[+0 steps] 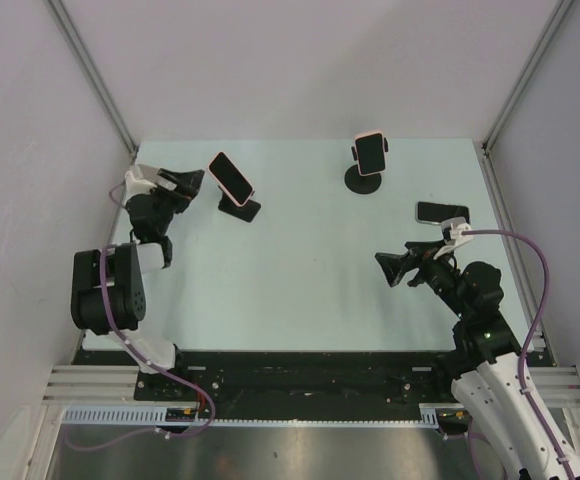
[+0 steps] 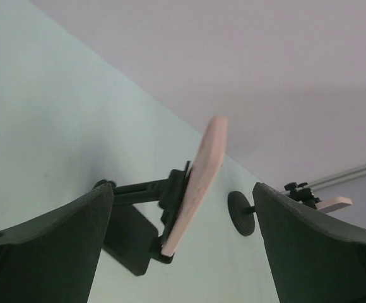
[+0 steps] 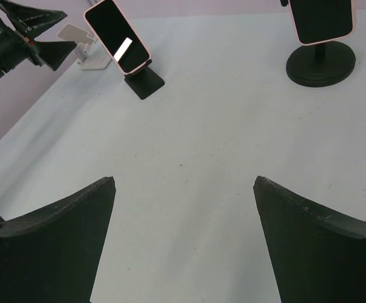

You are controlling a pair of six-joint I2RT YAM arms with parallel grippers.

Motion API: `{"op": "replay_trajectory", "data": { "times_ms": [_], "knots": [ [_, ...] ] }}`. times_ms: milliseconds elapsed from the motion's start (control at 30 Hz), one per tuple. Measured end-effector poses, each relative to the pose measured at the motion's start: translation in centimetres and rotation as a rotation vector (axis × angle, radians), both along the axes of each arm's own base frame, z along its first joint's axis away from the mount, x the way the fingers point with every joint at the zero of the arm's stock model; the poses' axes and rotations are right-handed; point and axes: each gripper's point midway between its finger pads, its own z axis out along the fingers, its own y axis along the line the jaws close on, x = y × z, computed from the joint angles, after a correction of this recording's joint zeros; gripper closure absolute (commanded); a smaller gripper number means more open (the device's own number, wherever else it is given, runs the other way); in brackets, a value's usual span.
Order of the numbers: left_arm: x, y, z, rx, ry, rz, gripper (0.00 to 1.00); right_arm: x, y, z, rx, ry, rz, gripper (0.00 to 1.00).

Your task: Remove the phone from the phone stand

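A pink-edged phone [image 1: 231,176] leans on a black folding stand [image 1: 241,209] at the back left. My left gripper [image 1: 196,181] is open just left of it, not touching. In the left wrist view the phone's edge [image 2: 202,180] and its stand [image 2: 129,237] lie between and beyond my open fingers [image 2: 57,240]. A second phone [image 1: 370,153] sits on a round-base stand [image 1: 364,181]. My right gripper [image 1: 384,270] is open and empty over bare table [image 3: 184,180].
A third phone [image 1: 442,212] lies flat on the table at the right, close behind the right arm. The right wrist view shows the leaning phone [image 3: 117,35], the round-base stand [image 3: 320,63] and the left gripper [image 3: 35,35]. Walls enclose the table.
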Motion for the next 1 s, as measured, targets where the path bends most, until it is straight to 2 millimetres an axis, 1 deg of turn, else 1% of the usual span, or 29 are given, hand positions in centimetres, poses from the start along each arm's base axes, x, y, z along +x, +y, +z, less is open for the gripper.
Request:
{"op": "replay_trajectory", "data": {
  "times_ms": [100, 233, 333, 400, 433, 500, 600, 700, 733, 1000],
  "knots": [
    [0.8, -1.8, 1.9, 0.054, -0.057, -0.062, 0.04, 0.0, 0.0, -0.1, -0.001, 0.002, -0.001, 0.04],
    [1.6, -3.1, 4.2, 0.122, -0.128, -0.117, 0.09, 0.0, 0.0, -0.2, -0.003, 0.006, -0.002, 0.04],
    [2.3, -3.8, 4.9, 0.150, -0.157, -0.157, 0.14, 0.2, 0.0, -0.4, -0.006, 0.015, -0.001, 0.04],
    [2.9, -4.1, 4.6, 0.163, -0.158, -0.173, 0.16, 0.2, 0.0, -0.6, -0.009, 0.021, -0.001, 0.04],
    [3.2, -4.3, 4.2, 0.171, -0.152, -0.179, 0.19, 0.3, 0.1, -0.6, -0.010, 0.024, -0.001, 0.04],
    [3.5, -4.7, 3.2, 0.184, -0.129, -0.196, 0.20, 0.3, 0.1, -0.7, -0.011, 0.027, -0.001, 0.04],
    [4.2, -5.1, 1.6, 0.206, -0.092, -0.212, 0.26, 0.3, 0.1, -0.7, -0.011, 0.027, -0.001, 0.04],
    [4.5, -5.6, 0.5, 0.226, -0.064, -0.227, 0.33, 0.3, 0.1, -0.8, -0.012, 0.029, -0.001, 0.04],
    [4.6, -5.7, 0.3, 0.233, -0.059, -0.231, 0.38, 0.4, 0.1, -0.8, -0.013, 0.031, -0.001, 0.04],
    [4.7, -6.5, -0.1, 0.275, -0.055, -0.263, 0.64, 0.5, 0.1, -1.2, -0.020, 0.044, -0.001, 0.05]
  ]
}}
